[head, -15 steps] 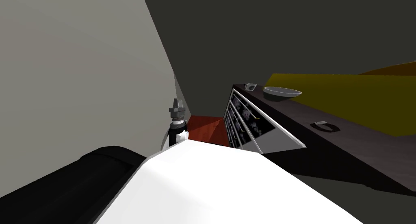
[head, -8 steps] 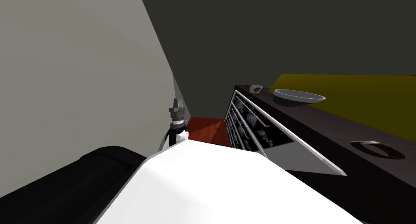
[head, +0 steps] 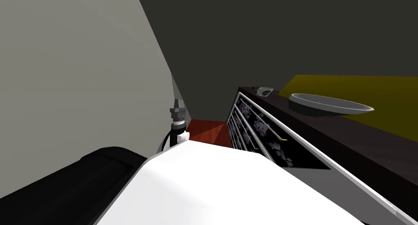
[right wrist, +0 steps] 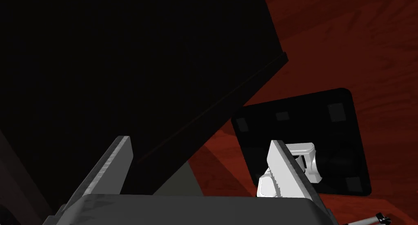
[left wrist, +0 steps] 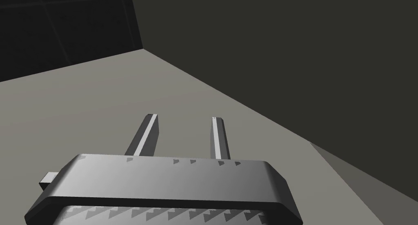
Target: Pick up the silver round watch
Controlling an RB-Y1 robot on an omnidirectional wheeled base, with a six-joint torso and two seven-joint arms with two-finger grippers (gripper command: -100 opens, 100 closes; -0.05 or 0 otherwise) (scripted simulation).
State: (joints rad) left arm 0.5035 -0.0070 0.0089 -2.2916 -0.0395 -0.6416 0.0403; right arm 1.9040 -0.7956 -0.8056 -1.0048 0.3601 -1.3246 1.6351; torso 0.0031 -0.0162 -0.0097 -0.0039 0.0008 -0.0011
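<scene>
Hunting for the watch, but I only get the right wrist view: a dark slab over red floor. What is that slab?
Observer: Likely the dark cabinet with drawers that the head view shows on the robot's right.
Operator: Anything on top?
Observer: A shallow grey dish.
Operator: Any watch?
Observer: A small silver object lies past the dish, at the top's far end; whether it is the watch, I cannot tell.

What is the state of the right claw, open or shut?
Open. The right claw has its two fingers standing wide apart, and nothing is held between them.
</scene>
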